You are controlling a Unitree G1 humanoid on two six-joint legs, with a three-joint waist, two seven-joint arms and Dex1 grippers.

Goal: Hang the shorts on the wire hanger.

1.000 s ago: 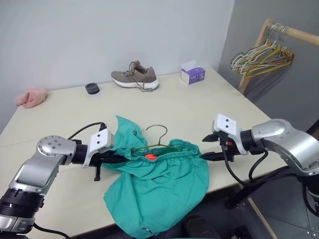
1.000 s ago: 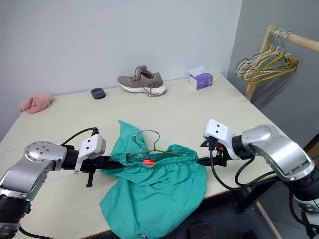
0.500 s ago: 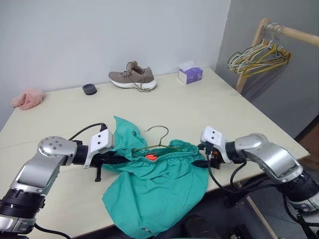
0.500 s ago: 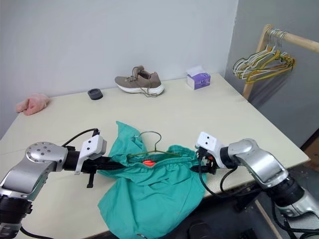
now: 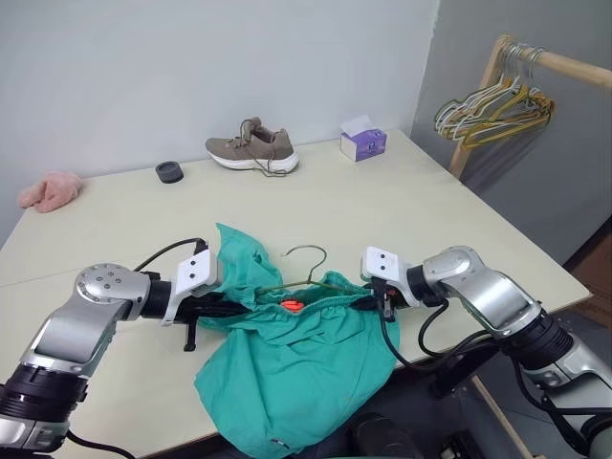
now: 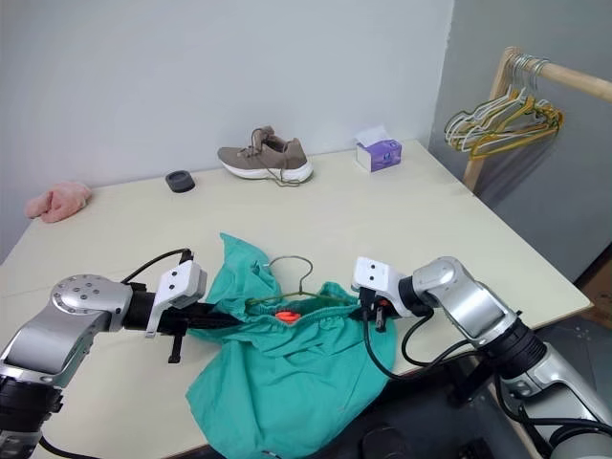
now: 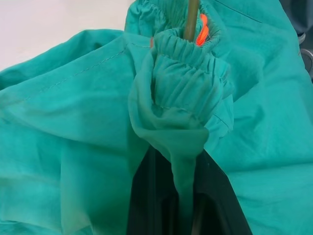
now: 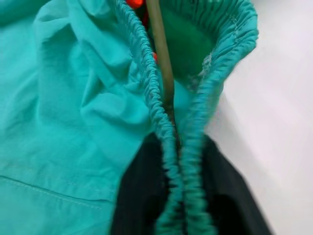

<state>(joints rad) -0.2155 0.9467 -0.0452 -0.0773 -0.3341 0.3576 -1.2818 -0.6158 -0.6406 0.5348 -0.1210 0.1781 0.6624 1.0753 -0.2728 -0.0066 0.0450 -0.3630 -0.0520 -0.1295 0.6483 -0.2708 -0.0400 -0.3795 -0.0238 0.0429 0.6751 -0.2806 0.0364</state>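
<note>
Both arms reach inward low in frame: left gripper (image 5: 232, 302) and right gripper (image 5: 368, 302), jaws pinching the shorts (image 5: 296, 368) waistband over the wire hanger (image 5: 304, 271), draped off the counter (image 5: 382, 210) edge

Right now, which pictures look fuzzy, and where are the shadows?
In the right wrist view the shorts and the wire hanger look soft and blurred up close. In the left wrist view the waistband folds are sharper, and the black fingers lie in dark shade. In the left eye view the light is even, with a faint shadow under the shoe.
</note>
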